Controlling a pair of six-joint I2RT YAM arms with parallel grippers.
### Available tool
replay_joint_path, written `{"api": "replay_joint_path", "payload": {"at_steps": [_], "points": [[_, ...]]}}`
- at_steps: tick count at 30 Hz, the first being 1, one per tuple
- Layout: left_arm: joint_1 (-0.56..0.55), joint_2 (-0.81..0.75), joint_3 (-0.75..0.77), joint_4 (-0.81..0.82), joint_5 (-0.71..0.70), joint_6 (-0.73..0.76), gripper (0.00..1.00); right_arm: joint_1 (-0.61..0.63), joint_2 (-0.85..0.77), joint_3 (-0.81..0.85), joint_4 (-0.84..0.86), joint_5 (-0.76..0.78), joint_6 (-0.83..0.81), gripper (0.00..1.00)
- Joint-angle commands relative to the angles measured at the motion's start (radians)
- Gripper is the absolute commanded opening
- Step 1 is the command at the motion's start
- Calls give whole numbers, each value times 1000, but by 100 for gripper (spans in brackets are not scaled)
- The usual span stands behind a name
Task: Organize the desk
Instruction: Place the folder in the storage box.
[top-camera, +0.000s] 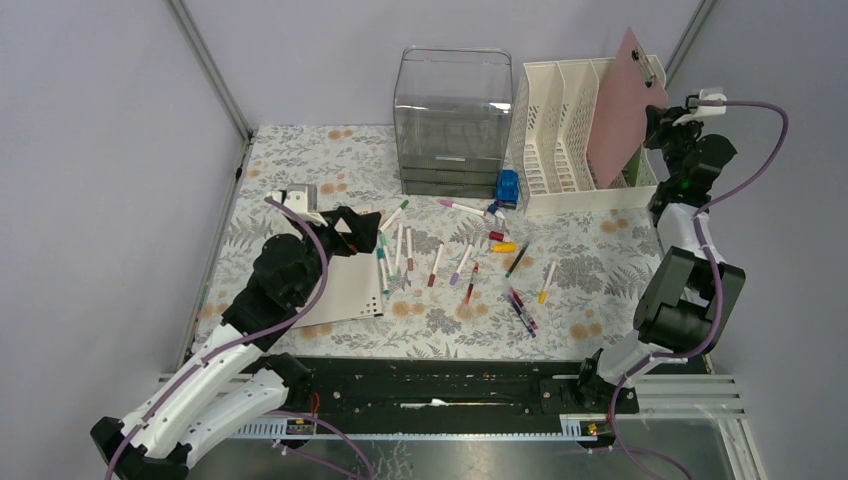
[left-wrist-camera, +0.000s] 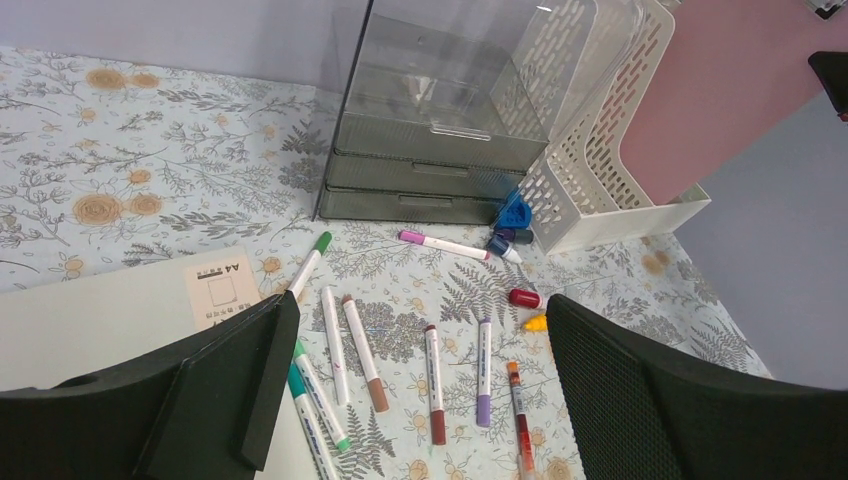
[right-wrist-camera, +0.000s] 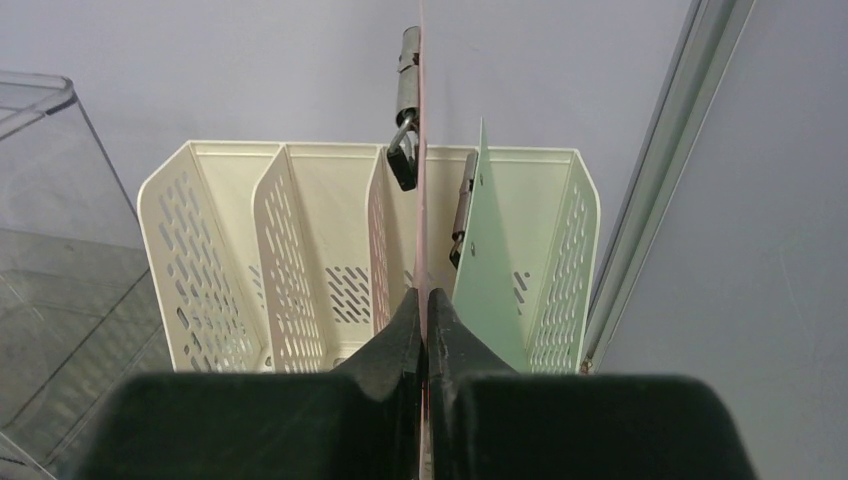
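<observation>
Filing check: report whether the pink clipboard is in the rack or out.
In: the pink clipboard stands in the rack, third slot from the left, beside the green clipboard, right gripper shut on its edge.

About sixteen markers (top-camera: 435, 265) are lying loose (some overlapping, so roughly); one drawer unit (top-camera: 452, 110), one file rack (top-camera: 550, 150), one pink clipboard (top-camera: 622, 105), one green clipboard (right-wrist-camera: 505, 270) and one paper pad (top-camera: 345, 290) are sharing one tabletop (top-camera: 300, 160).

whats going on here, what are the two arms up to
The right gripper is shut on a pink clipboard, holding it upright in the white file rack beside a green clipboard. The left gripper hangs open, holding nothing, over the edge of a white A4 paper pack. Coloured markers lie scattered across the desk, not yet tidied.
</observation>
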Motion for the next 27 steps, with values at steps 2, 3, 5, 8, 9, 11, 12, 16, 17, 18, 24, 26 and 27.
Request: {"api": "replay_joint_path", "payload": {"at_steps": [2,3,5,8,9,11,12,16,17,18,24,26,27], "points": [[7,7,9,63,-20,1,99,6,6,-32,126,-26,-37,2],[7,8,7,64,-19,0,99,6,8,-37,127,-27,-37,2],[9,12,6,66,-17,-1,99,6,9,-44,125,-34,-61,3],[11,17,2,66,-15,-3,99,6,6,-64,117,-46,-70,12],[11,18,0,67,-13,-3,99,6,2,-72,115,-49,-74,17],[14,23,-1,65,-6,-6,99,5,-12,-89,106,-57,-90,26],[16,26,0,66,-2,-7,99,6,-21,-94,95,-59,-97,31],[26,31,5,41,23,-18,99,5,-71,-89,-36,-58,-148,56],[29,31,6,31,25,-23,99,4,-86,-88,-70,-53,-160,62],[32,29,6,20,27,-29,99,2,-101,-87,-102,-49,-169,67],[47,16,-2,-42,37,-73,99,-21,-205,-77,-134,-47,-175,74],[54,17,-4,-63,45,-94,99,-32,-243,-62,-134,-47,-175,74],[57,17,-8,-70,52,-106,99,-39,-262,-52,-134,-47,-175,74]]}}
